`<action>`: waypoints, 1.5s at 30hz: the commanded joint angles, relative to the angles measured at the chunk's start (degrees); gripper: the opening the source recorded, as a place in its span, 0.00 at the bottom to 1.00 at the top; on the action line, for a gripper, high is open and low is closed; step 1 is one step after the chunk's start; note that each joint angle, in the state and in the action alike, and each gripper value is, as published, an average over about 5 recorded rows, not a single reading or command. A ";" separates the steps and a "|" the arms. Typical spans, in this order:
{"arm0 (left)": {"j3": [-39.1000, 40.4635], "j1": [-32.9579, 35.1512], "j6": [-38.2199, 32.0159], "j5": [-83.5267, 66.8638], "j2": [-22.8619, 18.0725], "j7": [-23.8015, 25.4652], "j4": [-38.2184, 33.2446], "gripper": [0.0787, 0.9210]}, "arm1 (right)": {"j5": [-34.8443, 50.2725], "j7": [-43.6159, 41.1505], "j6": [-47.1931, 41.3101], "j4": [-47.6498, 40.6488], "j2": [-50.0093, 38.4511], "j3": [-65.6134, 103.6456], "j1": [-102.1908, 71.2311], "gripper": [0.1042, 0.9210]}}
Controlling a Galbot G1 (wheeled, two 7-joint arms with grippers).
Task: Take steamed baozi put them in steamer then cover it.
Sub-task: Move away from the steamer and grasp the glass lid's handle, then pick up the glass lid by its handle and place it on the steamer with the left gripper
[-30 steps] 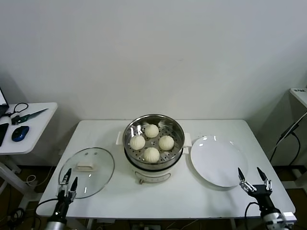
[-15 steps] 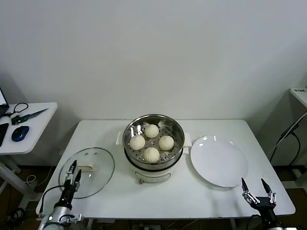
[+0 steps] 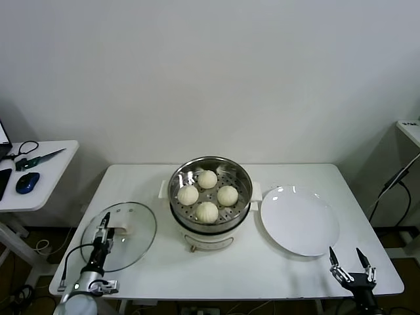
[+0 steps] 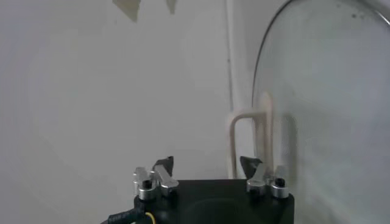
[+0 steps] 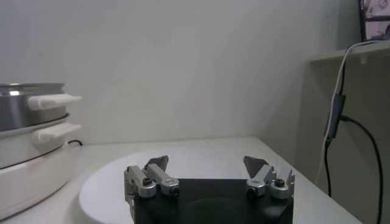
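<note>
Left claw (image 3: 103,230) hangs low over the glass lid (image 3: 134,233), which lies flat on the worktop (image 3: 262,262), and its tips point toward the cream handle (image 4: 251,137) in the middle of the lid. In the left wrist view the jaws stand apart, one on each side of this handle, and they do not touch it. The handle is just ahead of the tips, between them. The forearm comes up from the near edge of the worktop and leans forward over the lid's rim. I judge that the lid lies here because it is the cover for the pot, and that the claw lines up to take it by the handle.

Beyond the left claw and toward the right, well apart, stands the steamer (image 3: 210,223) with its four steamed baozi (image 3: 207,212) already on the perforated tray, so only the covering seems to be left.

Right claw (image 3: 352,269) waits at the near right corner of the worktop, jaws spread wide and holding nothing. The white plate (image 3: 299,220) lies just ahead of it
</note>
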 commanded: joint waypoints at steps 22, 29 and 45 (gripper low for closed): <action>0.75 -1.01 0.78 -0.68 -0.72 0.73 0.44 0.07 | -0.71 0.03 -1.04 1.39 0.67 0.09 0.30 0.88; 1.45 2.12 5.39 -10.19 2.39 7.07 -12.32 0.07 | -1.40 0.47 -0.95 1.97 0.90 -0.15 0.11 0.88; 4.02 -0.57 28.78 -19.53 14.96 26.16 -38.10 0.07 | -2.56 0.63 0.07 2.17 1.46 -1.04 0.21 0.88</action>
